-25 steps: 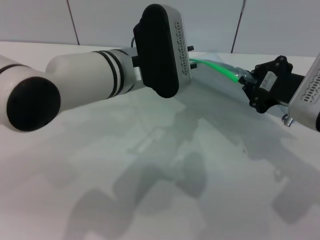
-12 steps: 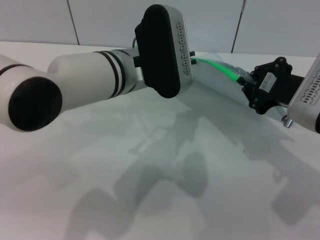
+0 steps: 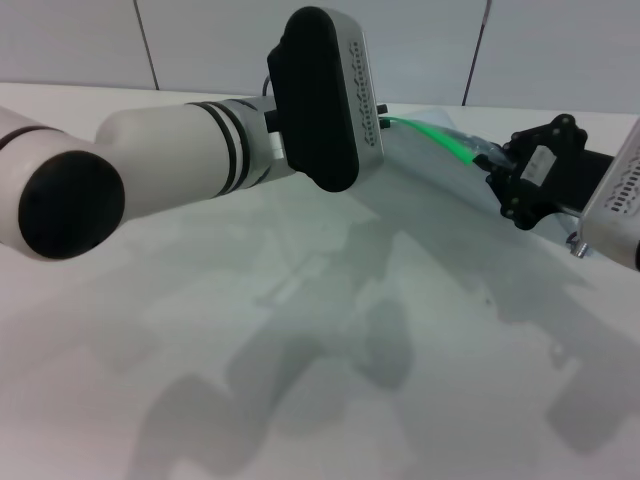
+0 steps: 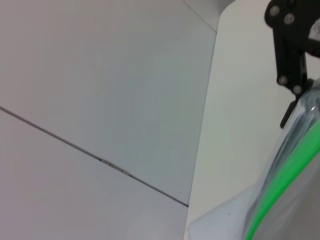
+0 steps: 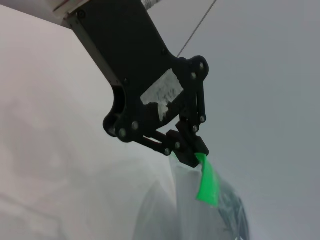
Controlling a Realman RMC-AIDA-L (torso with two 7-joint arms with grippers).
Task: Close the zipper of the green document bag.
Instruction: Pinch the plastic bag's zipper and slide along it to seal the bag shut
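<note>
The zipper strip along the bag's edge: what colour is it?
Bright green. The zipper shows best in the left wrist view, running along the translucent green document bag.

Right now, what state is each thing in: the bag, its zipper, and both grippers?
green document bag: held up off the table, stretched between the two arms.
zipper: taut green strip; open or closed cannot be told.
right gripper: shut on the bag's green end.
left gripper: at the bag's other end, hidden behind its wrist.
</note>
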